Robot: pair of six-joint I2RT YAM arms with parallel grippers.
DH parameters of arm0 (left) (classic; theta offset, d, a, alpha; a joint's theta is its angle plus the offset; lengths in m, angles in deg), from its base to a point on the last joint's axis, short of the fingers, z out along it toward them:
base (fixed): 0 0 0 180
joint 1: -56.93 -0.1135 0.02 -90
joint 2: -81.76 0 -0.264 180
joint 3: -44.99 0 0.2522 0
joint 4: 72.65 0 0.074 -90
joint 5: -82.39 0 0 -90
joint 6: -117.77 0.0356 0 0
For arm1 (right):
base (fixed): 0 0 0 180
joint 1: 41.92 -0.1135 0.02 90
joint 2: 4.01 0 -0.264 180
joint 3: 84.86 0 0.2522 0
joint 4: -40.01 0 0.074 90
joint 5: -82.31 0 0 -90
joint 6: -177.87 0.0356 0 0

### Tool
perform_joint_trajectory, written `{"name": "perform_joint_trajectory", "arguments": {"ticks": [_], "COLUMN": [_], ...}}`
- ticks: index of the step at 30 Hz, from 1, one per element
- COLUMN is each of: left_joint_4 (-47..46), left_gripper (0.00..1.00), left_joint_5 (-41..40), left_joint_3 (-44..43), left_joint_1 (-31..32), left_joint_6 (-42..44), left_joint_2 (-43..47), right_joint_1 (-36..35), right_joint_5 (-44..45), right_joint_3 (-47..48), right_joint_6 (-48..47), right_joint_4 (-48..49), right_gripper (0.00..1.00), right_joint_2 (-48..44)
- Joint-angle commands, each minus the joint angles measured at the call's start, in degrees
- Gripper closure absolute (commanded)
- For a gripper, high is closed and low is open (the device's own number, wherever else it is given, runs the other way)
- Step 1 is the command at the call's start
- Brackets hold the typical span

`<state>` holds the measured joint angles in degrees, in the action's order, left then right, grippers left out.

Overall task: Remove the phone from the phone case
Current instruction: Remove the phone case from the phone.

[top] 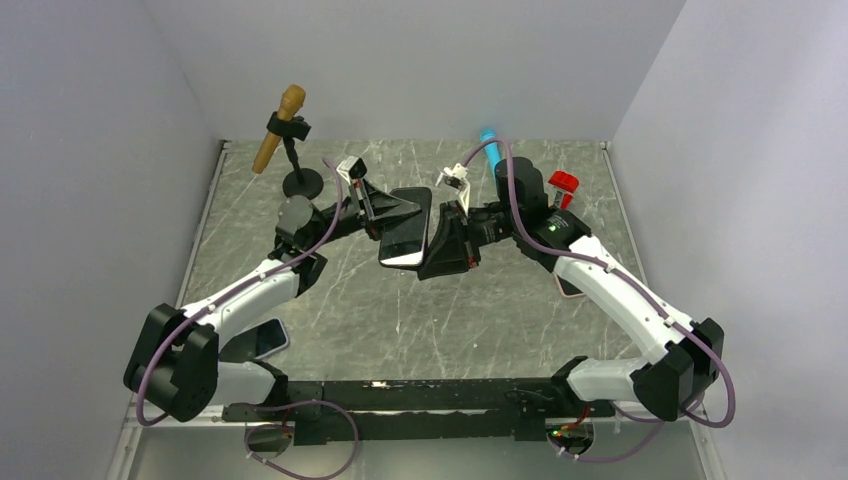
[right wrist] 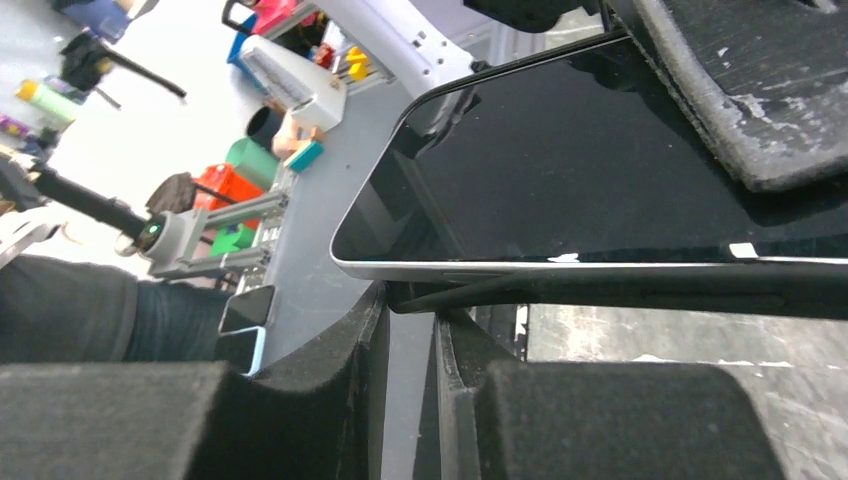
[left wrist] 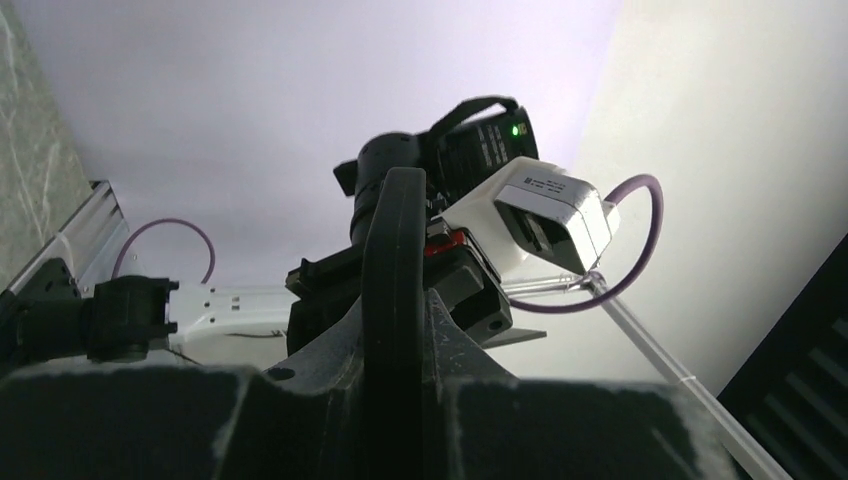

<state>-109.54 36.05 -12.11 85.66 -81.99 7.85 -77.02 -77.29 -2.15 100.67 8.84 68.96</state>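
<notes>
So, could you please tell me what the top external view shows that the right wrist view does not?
Only top external: the left gripper and right gripper seen from outside, facing each other above the middle of the table, plus a microphone on its stand at the back left and a red block at the back right. Only right wrist: the phone case as a thin black edge parted from the silver rim of the phone, running into the narrow gap between the right fingers. Both: the phone with its dark screen showing, held between the two grippers.

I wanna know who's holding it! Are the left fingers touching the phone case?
Touching. The left wrist view shows the black phone case edge squeezed between both left fingers, with no gap.
</notes>
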Motion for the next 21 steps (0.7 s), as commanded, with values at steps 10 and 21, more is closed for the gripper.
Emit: {"name": "perform_joint_trajectory", "arguments": {"ticks": [10,21], "left_joint_4": [-3.3,14.3], "left_gripper": [1.00,1.00], "left_joint_5": [-9.3,-21.2], "left_joint_3": [-7.2,-14.3], "left_joint_1": [5.6,5.4], "left_joint_6": [2.6,28.8], "left_joint_2": [0.2,4.0], "right_joint_1": [0.6,1.5], "right_joint_5": [65.7,52.1], "right_joint_3": [-8.1,-10.6], "right_joint_6": [20.0,19.4], "right_joint_4": [2.0,4.6], "right_gripper": [1.00,0.44], "right_joint_2": [-6.9,-15.5]}}
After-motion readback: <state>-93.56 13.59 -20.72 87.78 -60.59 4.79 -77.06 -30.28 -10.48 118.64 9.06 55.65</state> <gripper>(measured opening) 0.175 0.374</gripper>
